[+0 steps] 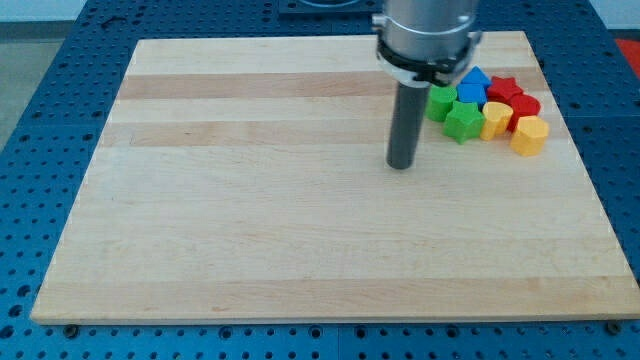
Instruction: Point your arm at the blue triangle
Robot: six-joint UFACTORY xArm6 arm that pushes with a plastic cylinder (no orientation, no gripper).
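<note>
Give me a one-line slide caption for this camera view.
My tip rests on the wooden board, left of a tight cluster of blocks holding the blue triangle, not touching it.

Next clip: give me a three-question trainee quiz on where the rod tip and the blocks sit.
1. True or false: my tip touches a yellow block.
2. On which side of my tip is the block cluster? A) view's left B) view's right C) view's bottom
3. Fill in: the block nearest the view's right is ____.

Key: 1 false, it stands apart on the bare board. 2 B. 3 yellow.
</note>
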